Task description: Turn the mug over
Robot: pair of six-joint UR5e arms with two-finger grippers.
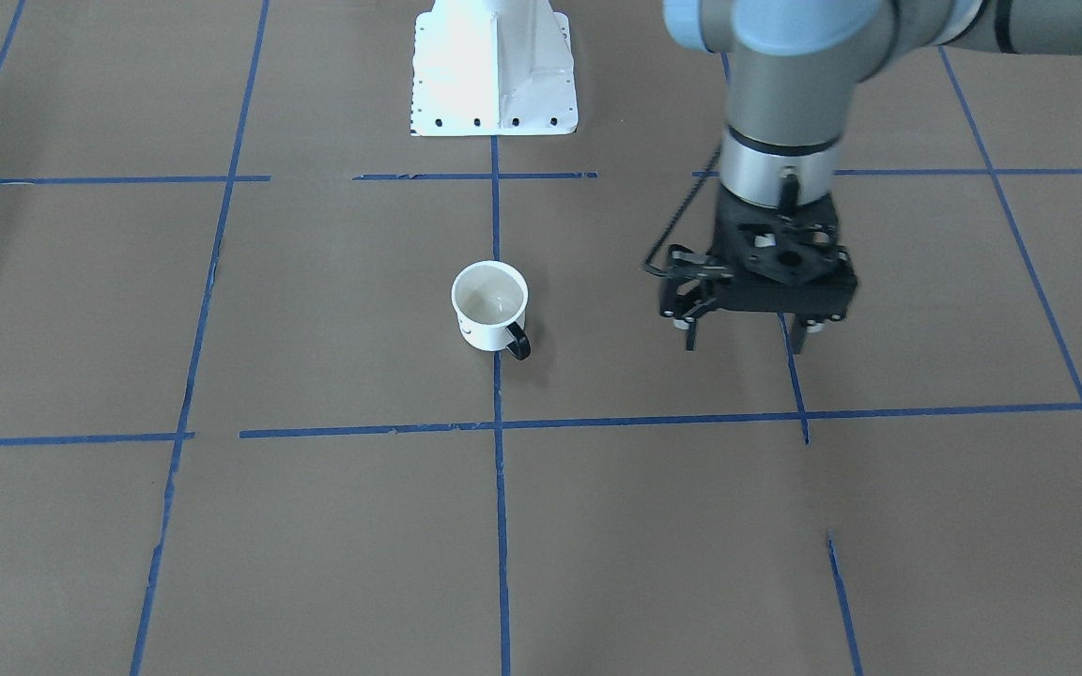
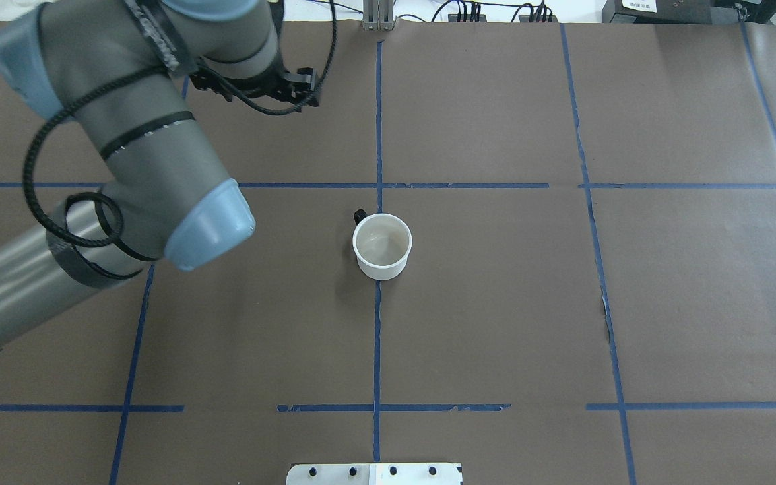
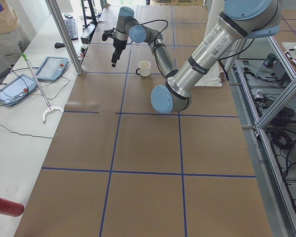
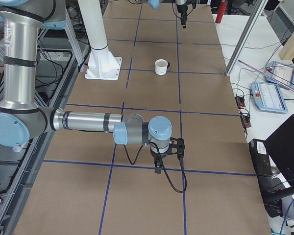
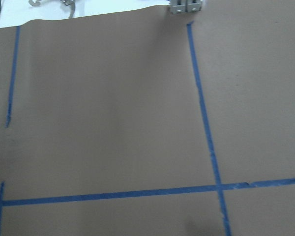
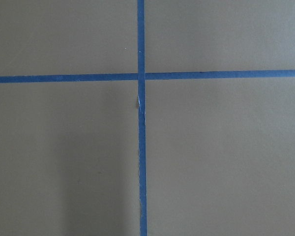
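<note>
Mug: we are seeing the mug [image 1: 490, 307] standing upright, mouth up, near the centre of the front-facing frame. It is sitting on the tabletop [image 1: 334, 310], right over a line of blue tape [image 1: 500, 488].
Handle: we are finding the black handle [image 1: 517, 343] pointing toward the lower right of that frame.
Contact: nothing is touching or holding the mug.
Progress: we are judging that, if the flip means turning the mug mouth down, none of it is showing as done. Approach, grasp, turn and set-down are all remaining. If it means righting the mug, it is already looking finished. We cannot tell which.
Left end effector: the left end effector [image 1: 745, 344] is hanging right of centre in the front-facing frame with its fingers spread wide and empty. It is pointing down, well apart from the mug.
Right end effector: the right end effector [image 4: 159, 164] is showing only in the lower middle of the right-side frame, well above the tabletop and far from the mug. Its fingers are standing wide open.
Surroundings: a white base mount [image 1: 494, 75] is sitting at the top centre, apart from the mug.
Obstructions: we are seeing nothing lying between the left end effector and the mug.
</note>
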